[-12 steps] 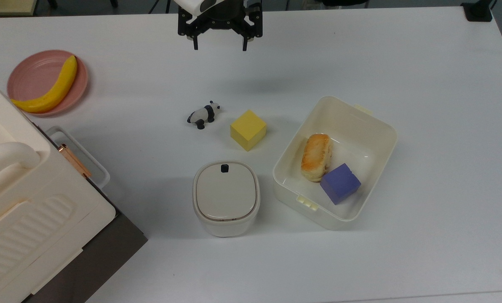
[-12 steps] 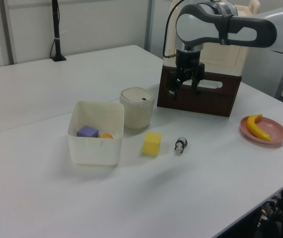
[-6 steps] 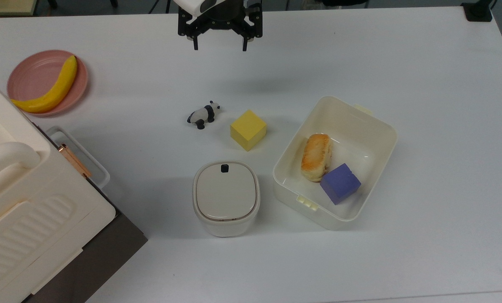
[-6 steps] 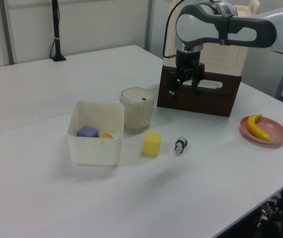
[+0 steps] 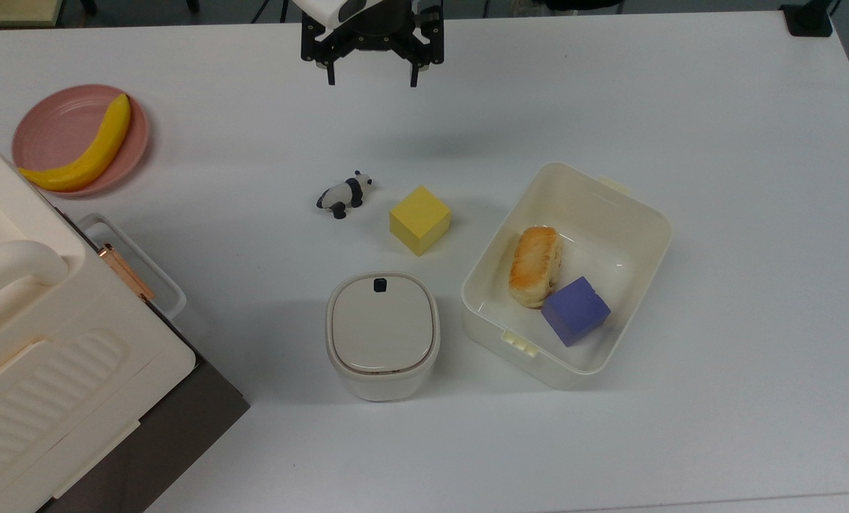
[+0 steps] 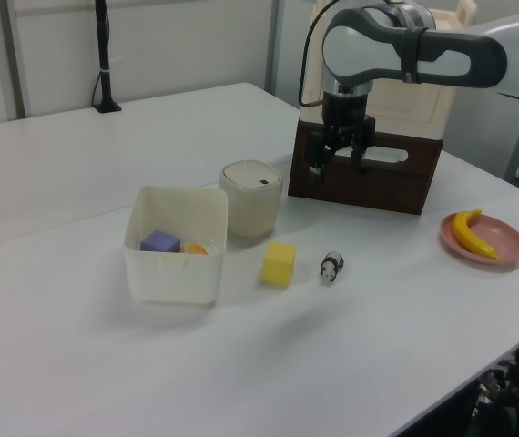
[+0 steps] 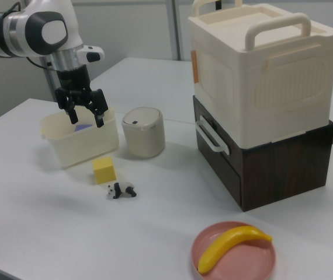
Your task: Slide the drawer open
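The drawer (image 7: 214, 153) has a dark brown front and sits shut in the brown cabinet under a cream box. Its whitish loop handle (image 7: 211, 135) juts from the front, also seen as the handle (image 5: 137, 265) at the top view's left and the handle (image 6: 383, 155) in the left view. My gripper (image 5: 372, 80) hangs open and empty over the table at the top view's upper middle, well away from the handle. In the right view the gripper (image 7: 86, 120) shows in front of the cream tub. In the left view the gripper (image 6: 340, 167) shows in front of the cabinet.
A pink plate (image 5: 54, 128) with a banana (image 5: 86, 153) lies near the cabinet. A panda toy (image 5: 344, 194), a yellow cube (image 5: 419, 219), a lidded cream canister (image 5: 382, 333), and a cream tub (image 5: 627, 206) holding bread and a purple cube occupy the table's middle.
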Controlling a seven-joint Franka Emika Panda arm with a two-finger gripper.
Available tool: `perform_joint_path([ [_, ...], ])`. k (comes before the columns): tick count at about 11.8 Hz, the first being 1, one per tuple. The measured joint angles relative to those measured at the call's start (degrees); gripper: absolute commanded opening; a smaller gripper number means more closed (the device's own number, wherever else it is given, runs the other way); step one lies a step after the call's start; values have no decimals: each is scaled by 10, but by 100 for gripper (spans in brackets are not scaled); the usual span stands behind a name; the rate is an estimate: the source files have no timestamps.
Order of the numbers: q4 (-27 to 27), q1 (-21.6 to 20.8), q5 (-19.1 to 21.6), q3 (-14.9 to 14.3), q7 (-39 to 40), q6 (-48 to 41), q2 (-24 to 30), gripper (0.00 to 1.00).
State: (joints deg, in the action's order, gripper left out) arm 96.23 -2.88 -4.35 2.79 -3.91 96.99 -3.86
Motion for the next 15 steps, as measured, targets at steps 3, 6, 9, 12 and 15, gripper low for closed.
perform_joint_path([
  [3,0,8,-2,-2,108,0,-11,100],
  [6,-5,38,-3,-7,265,0,-24,100],
  [9,-32,68,-23,-15,348,32,-56,100],
  [12,-39,82,-77,-34,360,133,-105,100],
  [15,-44,90,-96,-71,379,241,-140,99],
])
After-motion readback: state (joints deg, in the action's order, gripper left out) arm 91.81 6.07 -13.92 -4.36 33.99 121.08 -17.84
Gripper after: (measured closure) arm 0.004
